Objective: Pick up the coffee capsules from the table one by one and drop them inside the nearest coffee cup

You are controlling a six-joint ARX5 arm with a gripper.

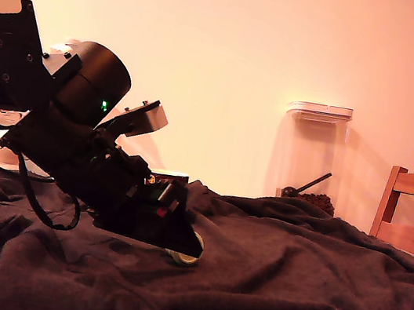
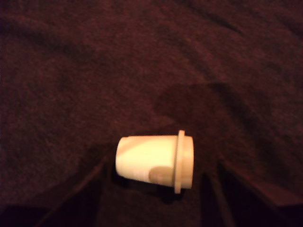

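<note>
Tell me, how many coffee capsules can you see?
1. The coffee capsule lies on its side on the dark cloth, between the gripper fingers. Others may hide behind the arm or cloth folds.

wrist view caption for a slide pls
Coffee capsule lying on its side on the dark cloth-covered table, between the open pincer's fingers.

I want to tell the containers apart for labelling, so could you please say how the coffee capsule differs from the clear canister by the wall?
The coffee capsule is small, opaque and pale cream; the clear canister is far larger and see-through, with dark contents at its bottom. The capsule lies on its side on the dark cloth of the table, between the fingers of the tool; the canister stands upright behind the table, untouched. Both are rimmed containers.
</note>
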